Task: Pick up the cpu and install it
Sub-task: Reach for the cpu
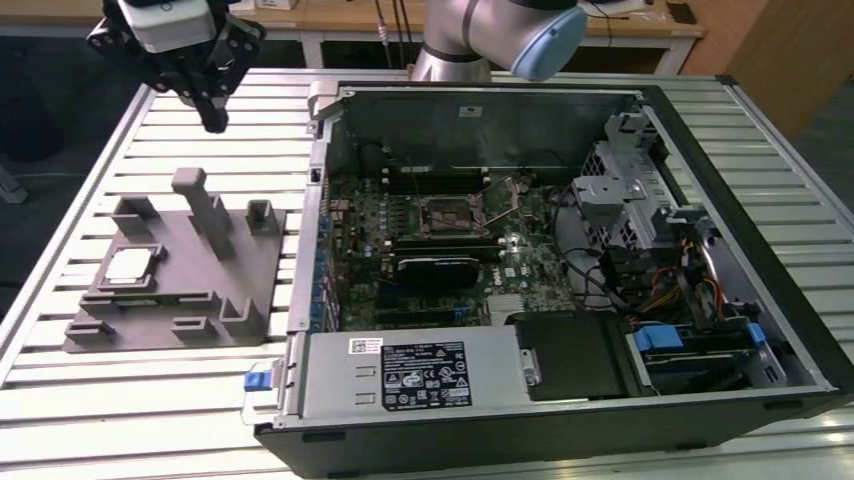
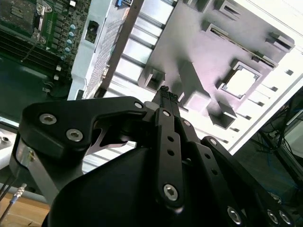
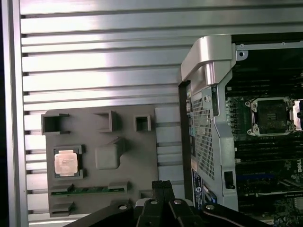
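The cpu point(image 1: 130, 263) is a small pale square chip lying flat in a recess of the grey fixture block point(image 1: 200, 300), at the exterior view's left. It also appears in both wrist views, as the cpu point(image 2: 241, 80) and the cpu point(image 3: 66, 163). My gripper point(image 1: 214, 122) hangs high above the table's far left part, beyond the fixture and well clear of the chip. Its black fingers point(image 2: 165, 94) are pressed together with nothing between them. The bare processor socket point(image 1: 451, 212) sits on the motherboard inside the open computer case point(image 1: 747, 330).
Upright posts point(image 1: 200, 200) rise from the fixture near the chip. A memory stick point(image 3: 90, 190) lies in a fixture slot. The case's metal wall point(image 3: 208, 61) stands between fixture and motherboard. A black heatsink point(image 1: 441, 268) sits below the socket. The slatted metal table point(image 1: 134, 400) surrounds everything.
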You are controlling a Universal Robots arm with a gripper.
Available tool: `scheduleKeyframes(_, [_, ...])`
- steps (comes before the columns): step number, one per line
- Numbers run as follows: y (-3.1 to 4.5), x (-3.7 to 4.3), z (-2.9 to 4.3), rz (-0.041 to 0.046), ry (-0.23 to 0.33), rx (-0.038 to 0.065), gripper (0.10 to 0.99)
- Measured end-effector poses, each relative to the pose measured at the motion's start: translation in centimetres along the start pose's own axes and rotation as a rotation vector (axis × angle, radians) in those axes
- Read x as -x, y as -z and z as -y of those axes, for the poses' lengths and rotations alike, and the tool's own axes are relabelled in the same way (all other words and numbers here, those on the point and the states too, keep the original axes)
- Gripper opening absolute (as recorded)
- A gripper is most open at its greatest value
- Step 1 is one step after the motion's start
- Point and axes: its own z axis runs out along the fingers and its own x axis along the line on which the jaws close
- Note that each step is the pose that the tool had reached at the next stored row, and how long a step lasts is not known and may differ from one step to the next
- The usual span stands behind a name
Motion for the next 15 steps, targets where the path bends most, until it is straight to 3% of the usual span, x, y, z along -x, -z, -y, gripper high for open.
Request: scheduleKeyframes(15, [-0.54, -2.05, 0.18, 0.0, 0.0, 0.0, 0.106])
